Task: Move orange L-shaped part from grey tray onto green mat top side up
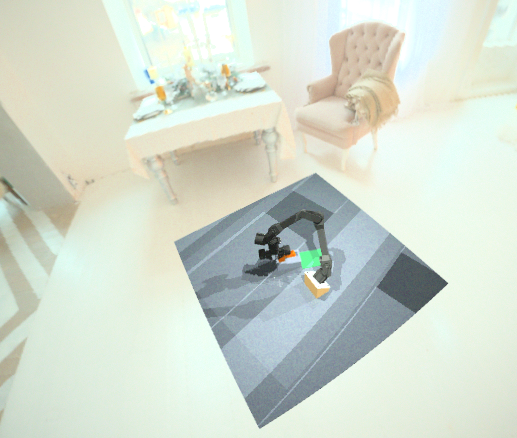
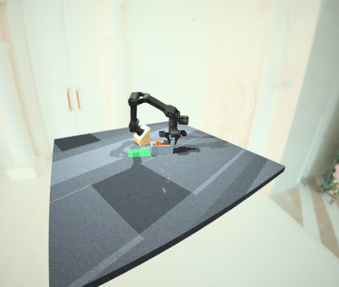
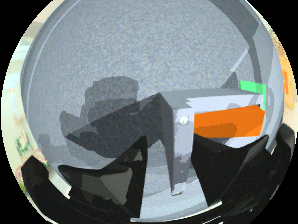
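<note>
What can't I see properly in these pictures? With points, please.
- Orange piece's (image 2: pixel 160 143) (image 3: pixel 230 123) bottom: hidden by the grey tray's wall (image 2: pixel 162 150) (image 3: pixel 181 150) from the side.
- Orange piece's near edge: behind the pincer's black finger, wrist view.
- Whether the pincer (image 2: pixel 174 143) (image 3: pixel 165 137) touches the orange piece: too small, side view.

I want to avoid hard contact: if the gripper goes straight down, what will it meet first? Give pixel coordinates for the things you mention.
The gripper (image 1: pixel 279 258) (image 2: pixel 174 143) (image 3: pixel 165 137) would probably meet the orange part (image 1: pixel 289 255) (image 2: pixel 161 143) (image 3: pixel 227 124) first, under one finger; depth is unclear. The tray's end wall (image 3: pixel 181 147) seems between the fingers.

Tray wall (image 2: pixel 173 149) (image 3: pixel 181 145) inside the open claw (image 1: pixel 279 257) (image 2: pixel 173 143) (image 3: pixel 170 138)
</note>
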Controlling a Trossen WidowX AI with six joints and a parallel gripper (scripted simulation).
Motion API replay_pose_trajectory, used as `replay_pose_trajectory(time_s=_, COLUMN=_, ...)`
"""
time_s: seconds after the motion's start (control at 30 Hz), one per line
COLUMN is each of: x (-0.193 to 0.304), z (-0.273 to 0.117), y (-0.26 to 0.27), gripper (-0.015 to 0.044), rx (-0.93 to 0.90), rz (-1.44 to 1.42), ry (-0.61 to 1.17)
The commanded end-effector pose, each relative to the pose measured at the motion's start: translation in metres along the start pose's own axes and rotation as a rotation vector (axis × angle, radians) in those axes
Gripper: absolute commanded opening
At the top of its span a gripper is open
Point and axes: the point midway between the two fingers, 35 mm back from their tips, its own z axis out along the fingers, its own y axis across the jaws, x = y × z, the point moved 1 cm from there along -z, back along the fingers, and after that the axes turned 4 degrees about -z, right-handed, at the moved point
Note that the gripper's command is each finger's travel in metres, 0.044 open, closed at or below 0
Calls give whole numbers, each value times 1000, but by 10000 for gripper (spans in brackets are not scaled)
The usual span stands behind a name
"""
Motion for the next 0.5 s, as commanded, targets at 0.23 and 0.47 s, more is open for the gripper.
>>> replay_pose_trajectory(time_s=0.23, x=2, z=-92, y=-8, gripper=180, rx=8, rz=-6, ry=13)
replay_pose_trajectory(time_s=0.47, x=2, z=-94, y=-6, gripper=180, rx=-5, rz=-9, ry=-3)
